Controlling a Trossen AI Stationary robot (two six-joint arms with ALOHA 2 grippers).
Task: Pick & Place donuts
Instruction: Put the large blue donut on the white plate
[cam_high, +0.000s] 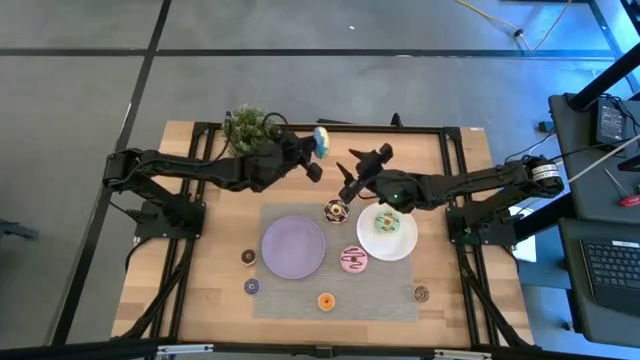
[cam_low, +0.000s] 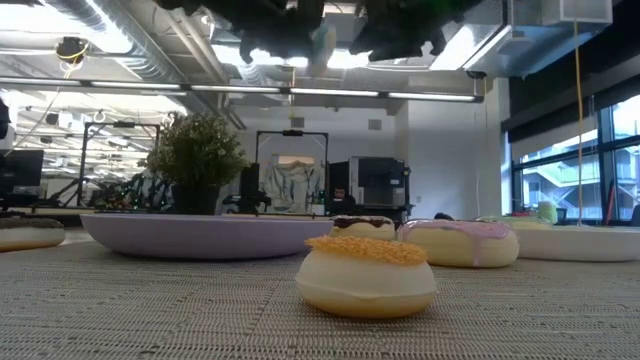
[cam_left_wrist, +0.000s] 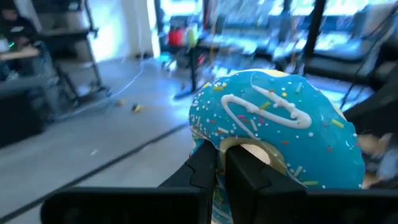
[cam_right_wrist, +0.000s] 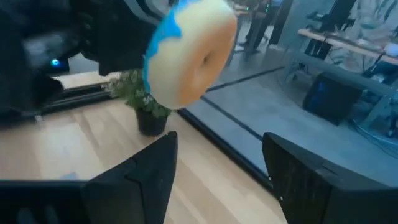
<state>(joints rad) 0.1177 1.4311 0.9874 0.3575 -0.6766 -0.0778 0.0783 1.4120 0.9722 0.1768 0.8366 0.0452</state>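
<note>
Overhead, left gripper (cam_high: 314, 150) reaches across the table's far side, clamped on the blue donut (cam_high: 322, 139); right gripper (cam_high: 362, 165) faces it nearby, jaws spread wide. Low view: the orange donut (cam_low: 366, 276) sits foremost on the mat (cam_low: 150, 310). Left wrist: fingers (cam_left_wrist: 208, 167) pinch the blue ring. Right wrist: it hangs above the parted fingers (cam_right_wrist: 155, 168).

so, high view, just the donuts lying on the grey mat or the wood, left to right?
chocolate mini → purple mini → orange mini → chocolate-iced donut → pink donut → brown mini. Left out: the green one on the white plate and the blue one in the left end effector.
</note>
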